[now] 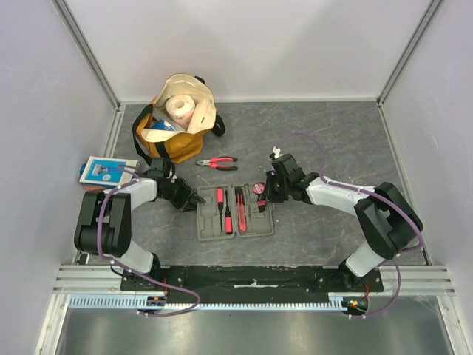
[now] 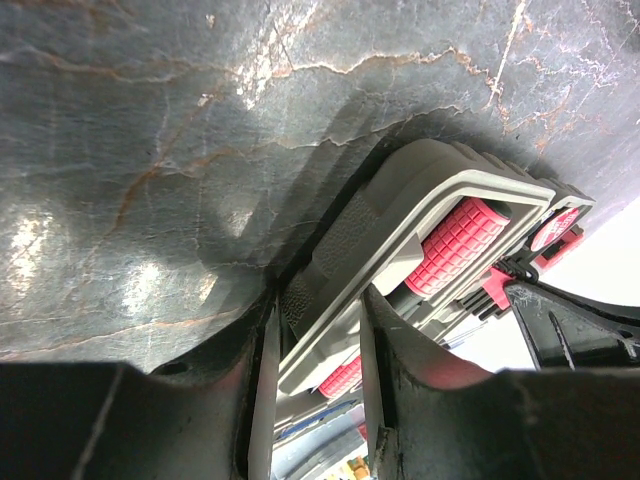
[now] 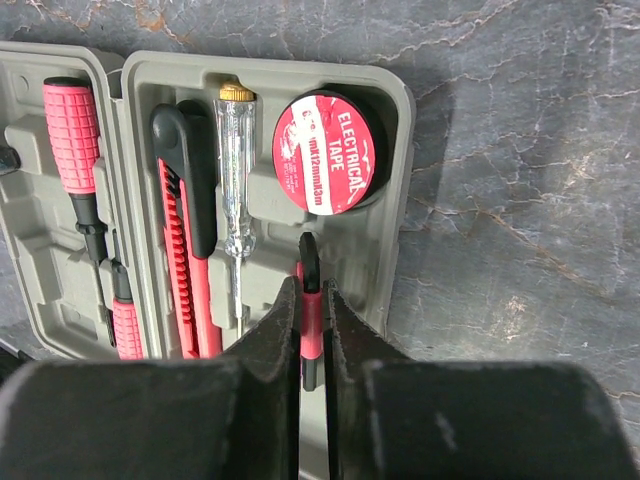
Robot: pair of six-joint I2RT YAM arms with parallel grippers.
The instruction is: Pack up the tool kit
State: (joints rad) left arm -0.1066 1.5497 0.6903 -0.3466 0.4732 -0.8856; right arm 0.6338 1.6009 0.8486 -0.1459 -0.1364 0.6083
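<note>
The grey tool case point(image 1: 209, 225) lies open on the table in front of both arms. In its slots sit a red-handled screwdriver point(image 3: 72, 130), a red-and-black knife point(image 3: 185, 230), a clear tester screwdriver point(image 3: 237, 170) and a roll of electrical tape point(image 3: 325, 155). My right gripper point(image 3: 311, 285) is shut on a small red-and-black tool point(image 3: 311, 258), held over the slot just below the tape. My left gripper point(image 2: 316, 310) straddles the case's left rim point(image 2: 400, 215), one finger outside and one inside, pads against it. Red-and-black pliers point(image 1: 216, 162) lie loose behind the case.
A tan-and-yellow bag point(image 1: 177, 122) with a paper roll stands at the back left. A blue-and-white packet point(image 1: 103, 170) lies by the left wall, beside my left arm. White walls close in the table on three sides.
</note>
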